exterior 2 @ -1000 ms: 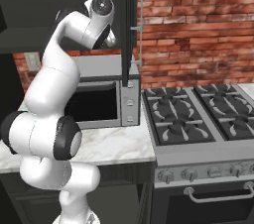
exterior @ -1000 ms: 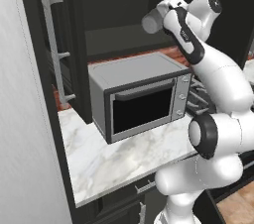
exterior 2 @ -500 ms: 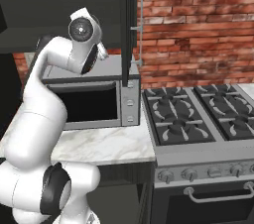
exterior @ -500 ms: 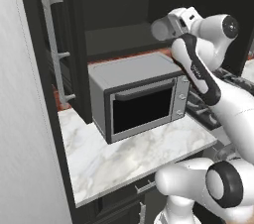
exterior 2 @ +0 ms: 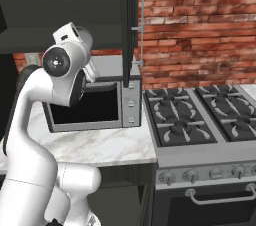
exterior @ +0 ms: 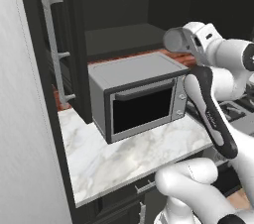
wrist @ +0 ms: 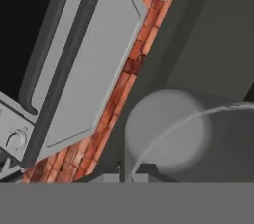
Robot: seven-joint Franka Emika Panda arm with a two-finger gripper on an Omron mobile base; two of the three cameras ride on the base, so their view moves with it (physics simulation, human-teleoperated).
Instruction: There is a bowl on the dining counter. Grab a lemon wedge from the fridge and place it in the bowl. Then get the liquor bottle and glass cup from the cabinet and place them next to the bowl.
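Clamped in the fingers [wrist: 121, 171], glass cup [wrist: 171, 136] has swung rightward over microwave [exterior: 136, 96].

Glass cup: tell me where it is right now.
The glass cup sits in the gripper in the hand view, raised above the microwave beside the open cabinet.

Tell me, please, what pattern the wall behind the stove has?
Red brick with dark mortar lines on the wall, clearest in the right base view.
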